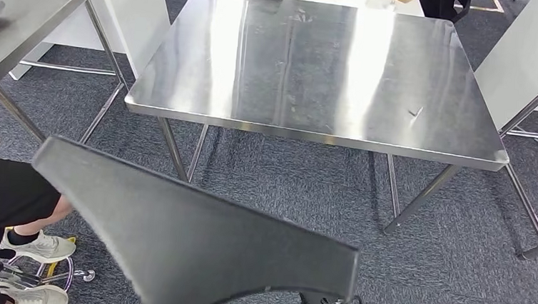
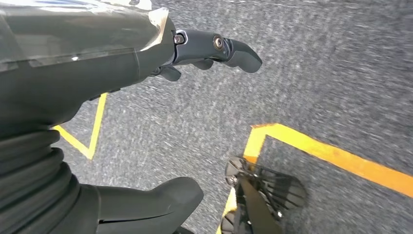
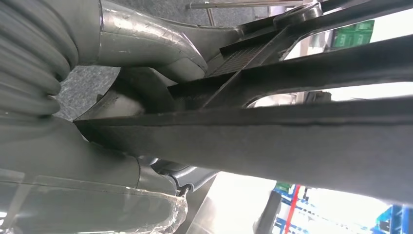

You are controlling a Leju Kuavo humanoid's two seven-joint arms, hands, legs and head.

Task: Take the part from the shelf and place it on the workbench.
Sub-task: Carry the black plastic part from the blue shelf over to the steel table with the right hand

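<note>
Nearest the camera in the head view, the black part (image 1: 188,239) is carried low in front of the robot, a broad, flat, curved panel with a matt face, short of the near edge of the steel workbench (image 1: 322,70) and not yet over it. In the right wrist view the right hand (image 3: 141,122) grasps this part at one end: the thumb lies across one face and darker fingers press from the other side, with a ribbed grid on the part's underside beside the grip.

By its look the part is moulded plastic: stiff, fairly light for its spread, and not fragile. Its smooth faces may slip, and held by one end it could swing or twist, so a hold near an edge by the ribbing seems the surest. It should go down flat on the workbench.

The left hand (image 2: 204,48) hangs over grey carpet marked with yellow floor tape (image 2: 336,156); its fingers are apart and hold nothing.

Left of the workbench and nearer than it, a person (image 1: 5,198) in black with pale shoes sits by a stool. Beyond them, left of the workbench, stands a second steel table (image 1: 25,13).

No brand, label or writing can be read on the part or the workbench.
</note>
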